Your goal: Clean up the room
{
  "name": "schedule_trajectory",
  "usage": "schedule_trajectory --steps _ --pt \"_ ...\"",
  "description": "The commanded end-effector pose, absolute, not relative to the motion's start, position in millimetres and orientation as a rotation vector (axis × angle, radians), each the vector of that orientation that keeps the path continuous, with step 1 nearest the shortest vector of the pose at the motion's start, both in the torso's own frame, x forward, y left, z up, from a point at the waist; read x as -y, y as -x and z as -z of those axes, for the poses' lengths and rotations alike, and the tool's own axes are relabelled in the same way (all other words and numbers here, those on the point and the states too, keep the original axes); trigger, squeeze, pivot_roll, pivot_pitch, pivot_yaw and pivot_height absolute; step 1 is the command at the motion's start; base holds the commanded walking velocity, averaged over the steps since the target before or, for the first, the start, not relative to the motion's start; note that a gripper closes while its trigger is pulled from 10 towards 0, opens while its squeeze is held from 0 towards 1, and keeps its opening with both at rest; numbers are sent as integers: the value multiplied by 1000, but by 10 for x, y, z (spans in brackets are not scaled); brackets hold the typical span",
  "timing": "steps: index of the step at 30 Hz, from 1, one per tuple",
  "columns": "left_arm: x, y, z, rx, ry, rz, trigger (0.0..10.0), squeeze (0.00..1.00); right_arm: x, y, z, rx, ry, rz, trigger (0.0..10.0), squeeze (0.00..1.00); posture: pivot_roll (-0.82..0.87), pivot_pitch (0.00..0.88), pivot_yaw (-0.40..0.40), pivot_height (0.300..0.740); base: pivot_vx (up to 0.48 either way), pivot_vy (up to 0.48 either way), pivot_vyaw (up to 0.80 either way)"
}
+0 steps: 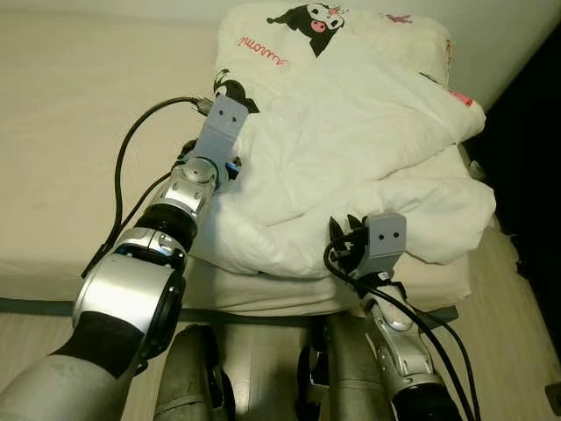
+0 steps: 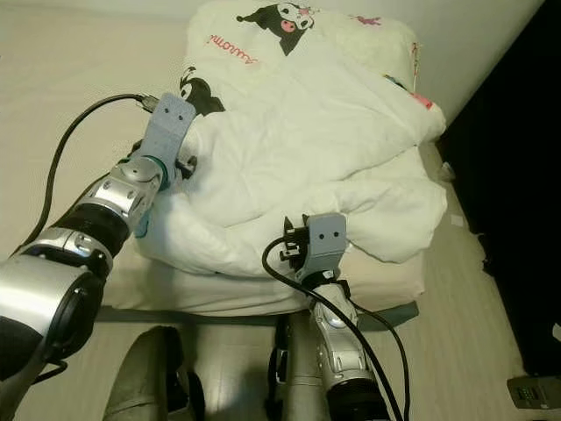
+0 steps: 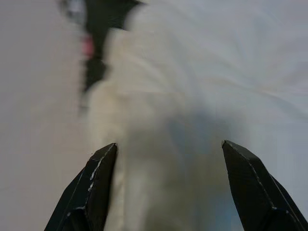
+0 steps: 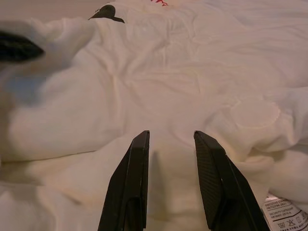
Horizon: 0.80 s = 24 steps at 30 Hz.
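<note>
We see one white duvet (image 1: 351, 149), rumpled and printed with black cartoon figures, heaped at the near corner of the beige mattress (image 1: 79, 132). Our left gripper (image 3: 168, 187) sits at its left edge, fingers spread wide and empty. Our right gripper (image 4: 171, 178) faces its near folds, fingers slightly parted, holding nothing. A care label (image 4: 286, 214) shows nearby.

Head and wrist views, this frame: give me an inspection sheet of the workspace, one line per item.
Surface: mattress, beige, bare on the robot's left.
Job's things: white comforter bunched up, cartoon print, care label showing.
Clutter: small dark object on the floor, unclear.
Grippers: left gripper open at the comforter's edge; right gripper open, pointed at the comforter's near fold.
Cables: black cables looping along both arms.
Surroundings: pale wall, wood floor.
</note>
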State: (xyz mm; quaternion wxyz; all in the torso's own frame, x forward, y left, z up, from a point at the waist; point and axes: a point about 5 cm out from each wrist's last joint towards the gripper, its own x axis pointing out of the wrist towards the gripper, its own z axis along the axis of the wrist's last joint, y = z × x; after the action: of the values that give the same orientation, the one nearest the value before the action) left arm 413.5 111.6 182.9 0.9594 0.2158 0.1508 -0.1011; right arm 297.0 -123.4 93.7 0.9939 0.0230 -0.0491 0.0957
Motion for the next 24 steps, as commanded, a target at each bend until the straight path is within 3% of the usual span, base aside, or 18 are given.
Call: schedule_trajectory --steps 1,3,4,15,24 --pt "-1038 -4078 -1668 -369 -449 282 5294 0 1245 -2934 -869 66 -46 -189 10000 0 -87 182 19 610 0 0 0" --pt "-1009 -4067 -1643 -374 -454 302 5294 0 1244 -2938 -873 67 -46 -189 10000 0 -87 182 19 610 0 0 0" --pt "-990 -4061 -1628 -373 -467 309 196 0 1247 -2943 -879 68 -46 -189 10000 0 -89 183 19 610 0 0 0" --pt "-1158 -4122 -1747 -262 -712 142 0 0 1292 -2945 -898 72 -44 -180 10000 0 -92 179 16 610 0 0 0" --pt "-1252 -4132 -1770 -233 -796 110 0 0 1280 -2960 -908 76 -47 -183 10000 0 -86 171 14 610 0 0 0"
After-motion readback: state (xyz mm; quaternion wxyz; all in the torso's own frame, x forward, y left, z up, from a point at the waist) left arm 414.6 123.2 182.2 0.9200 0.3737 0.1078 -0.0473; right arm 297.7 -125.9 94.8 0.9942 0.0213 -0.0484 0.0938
